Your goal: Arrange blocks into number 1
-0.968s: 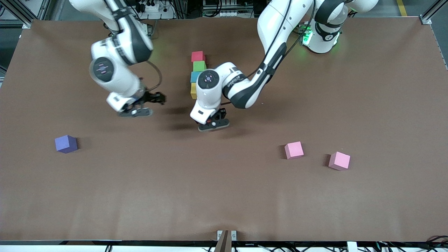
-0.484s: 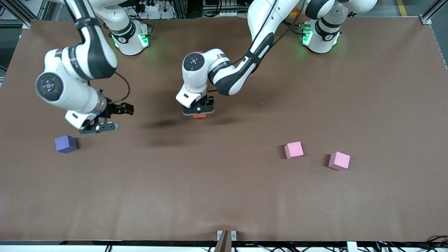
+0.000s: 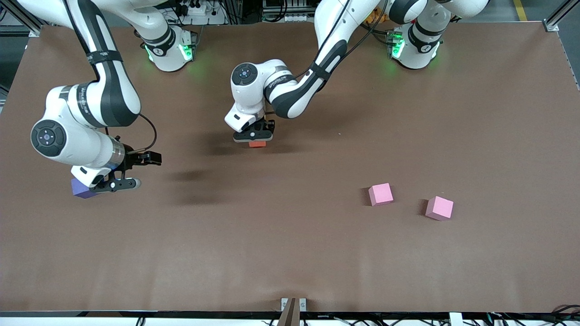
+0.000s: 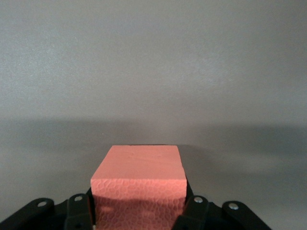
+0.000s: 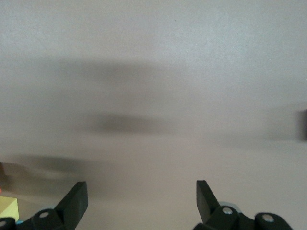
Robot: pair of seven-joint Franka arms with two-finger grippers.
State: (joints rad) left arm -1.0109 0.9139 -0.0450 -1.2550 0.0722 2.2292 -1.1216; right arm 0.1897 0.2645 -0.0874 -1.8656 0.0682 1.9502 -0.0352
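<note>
My left gripper point(image 3: 256, 139) is shut on the orange block point(image 3: 257, 144), low over the middle of the table. In the left wrist view the orange block point(image 4: 139, 175) fills the space between the fingers of the left gripper point(image 4: 139, 211). The left arm's wrist hides the red, green, blue and yellow blocks in the front view. A yellow sliver point(image 5: 7, 209) shows at the edge of the right wrist view. My right gripper point(image 3: 118, 184) hangs high near the purple cube point(image 3: 79, 190), and in its wrist view the right gripper point(image 5: 141, 194) is open with only bare table between the fingers.
Two pink cubes point(image 3: 380, 194) point(image 3: 439, 208) lie toward the left arm's end, nearer the front camera than the orange block. The purple cube lies toward the right arm's end, partly covered by the right hand. The brown table point(image 3: 290, 244) stretches wide around them.
The left gripper carried the orange block a little away from the front camera, toward the block column. The right arm swung out to its end of the table, still high above the table near the purple cube.
</note>
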